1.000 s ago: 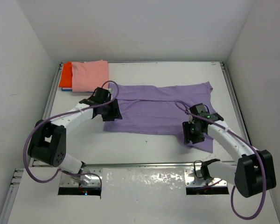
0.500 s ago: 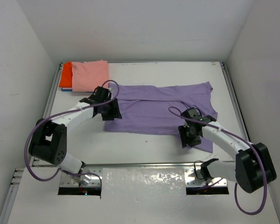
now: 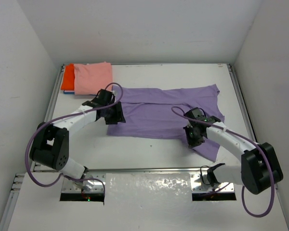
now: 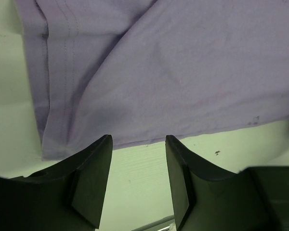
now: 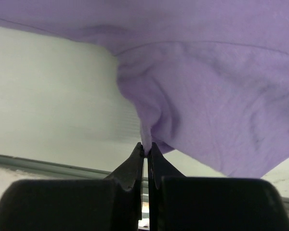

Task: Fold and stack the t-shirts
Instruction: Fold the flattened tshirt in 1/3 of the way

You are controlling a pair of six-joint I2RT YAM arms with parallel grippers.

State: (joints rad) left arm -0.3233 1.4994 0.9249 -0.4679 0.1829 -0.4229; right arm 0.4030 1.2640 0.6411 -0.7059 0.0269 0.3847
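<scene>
A purple t-shirt lies spread across the middle of the table. My left gripper is open over its near left corner; in the left wrist view its fingers straddle bare table just below the shirt's hem. My right gripper is shut on a pinched fold of the purple shirt at its near right part, with the cloth bunched up from the closed jaws. A folded pink t-shirt lies on an orange one at the back left.
White walls close in the table on the left, back and right. A metal rail runs along the table's near edge by the arm bases.
My right gripper has moved slightly left and closed on the shirt's near right edge. The left arm has stayed put.
</scene>
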